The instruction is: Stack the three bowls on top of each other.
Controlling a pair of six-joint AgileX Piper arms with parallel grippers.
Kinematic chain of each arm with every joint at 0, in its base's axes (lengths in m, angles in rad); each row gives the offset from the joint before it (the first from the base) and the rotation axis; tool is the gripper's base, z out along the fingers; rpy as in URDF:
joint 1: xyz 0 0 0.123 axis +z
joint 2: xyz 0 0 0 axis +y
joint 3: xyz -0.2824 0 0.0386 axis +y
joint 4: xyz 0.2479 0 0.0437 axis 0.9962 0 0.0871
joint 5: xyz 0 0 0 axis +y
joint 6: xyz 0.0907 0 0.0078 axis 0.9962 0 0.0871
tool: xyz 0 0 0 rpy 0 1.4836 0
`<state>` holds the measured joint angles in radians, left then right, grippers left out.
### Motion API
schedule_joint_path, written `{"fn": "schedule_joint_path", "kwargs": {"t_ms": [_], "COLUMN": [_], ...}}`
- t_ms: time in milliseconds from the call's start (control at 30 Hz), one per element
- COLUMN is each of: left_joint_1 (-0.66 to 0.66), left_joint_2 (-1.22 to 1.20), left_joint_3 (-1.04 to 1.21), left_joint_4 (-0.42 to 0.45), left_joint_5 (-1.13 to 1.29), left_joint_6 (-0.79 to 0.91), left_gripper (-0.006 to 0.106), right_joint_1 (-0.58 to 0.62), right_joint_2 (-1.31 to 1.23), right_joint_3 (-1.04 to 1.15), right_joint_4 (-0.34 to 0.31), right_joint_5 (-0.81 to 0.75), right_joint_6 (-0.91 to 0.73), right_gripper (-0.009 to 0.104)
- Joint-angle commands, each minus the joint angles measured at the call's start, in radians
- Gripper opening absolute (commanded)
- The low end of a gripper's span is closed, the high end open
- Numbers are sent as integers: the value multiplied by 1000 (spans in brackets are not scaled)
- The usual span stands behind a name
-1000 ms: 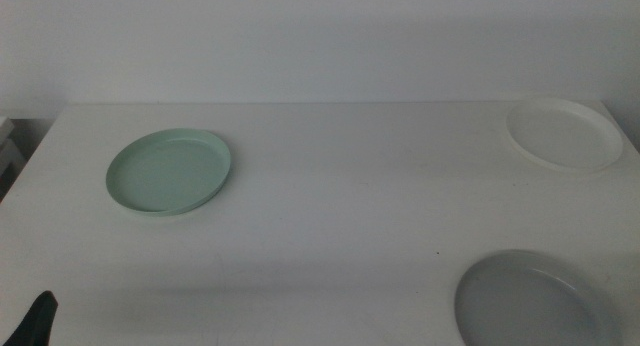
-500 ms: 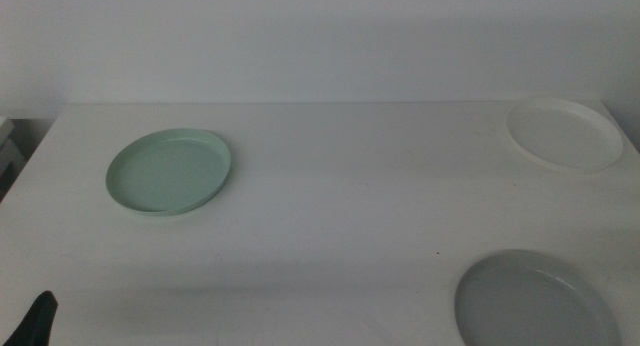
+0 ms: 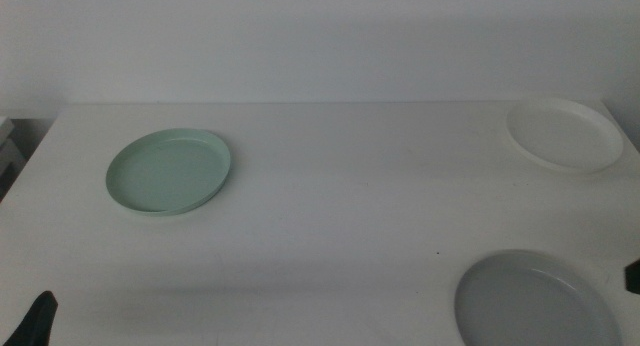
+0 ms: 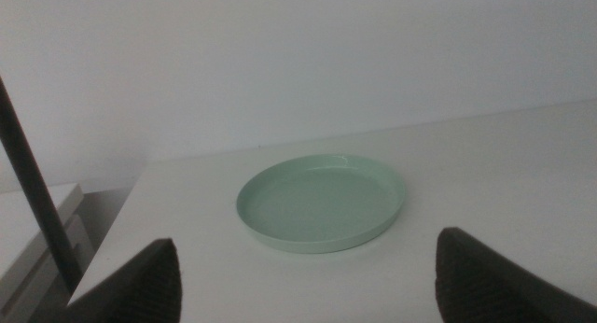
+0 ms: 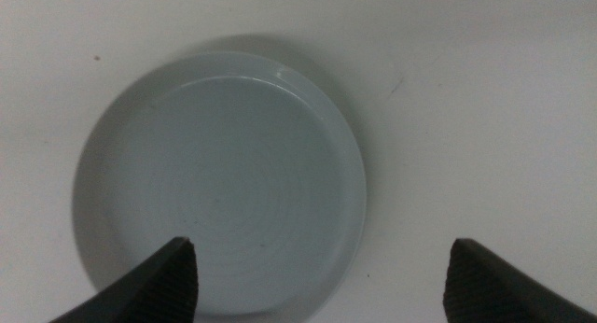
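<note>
A dark tip of the right gripper (image 3: 633, 276) is now seen at the middle view's right edge, absent a second ago; its jaws are spread wide above the grey bowl (image 3: 535, 301) at five o'clock. The bowls are unmoved: the mint green bowl (image 3: 169, 172) at nine o'clock, the white bowl (image 3: 563, 133) at two. The left gripper (image 4: 308, 276) is held released, facing the green one.

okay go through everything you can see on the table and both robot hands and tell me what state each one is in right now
Mint green bowl: upright, empty, alone on the table.
White bowl: upright, empty, unstacked.
Grey bowl: upright, empty, unstacked.
Left hand: open, holding nothing, facing the mint green bowl.
Right hand: open, holding nothing, above the grey bowl.
</note>
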<state>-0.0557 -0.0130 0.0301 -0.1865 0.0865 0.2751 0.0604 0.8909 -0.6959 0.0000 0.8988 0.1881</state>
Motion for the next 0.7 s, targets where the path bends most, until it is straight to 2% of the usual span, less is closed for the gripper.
{"fn": "schedule_joint_path", "kwargs": {"t_ms": [0, 167, 333, 667], "left_joint_1": [0, 0, 0, 0], "left_joint_2": [-15, -15, -15, -15], "left_joint_3": [6, 6, 6, 6], "left_joint_4": [-3, -3, -3, -3], "left_joint_5": [-70, -70, -70, -70], "left_joint_6": [-9, -9, -9, -9], "left_gripper": [90, 90, 90, 90], "right_joint_1": [-5, -14, -100, -153], "right_joint_2": [54, 173, 289, 527], "right_joint_3": [-36, -36, -36, -36], "right_joint_4": [0, 0, 57, 80], "right_joint_5": [-65, -83, -126, -254], "right_joint_6": [1, -34, -87, -134], "right_gripper": [96, 96, 95, 83]}}
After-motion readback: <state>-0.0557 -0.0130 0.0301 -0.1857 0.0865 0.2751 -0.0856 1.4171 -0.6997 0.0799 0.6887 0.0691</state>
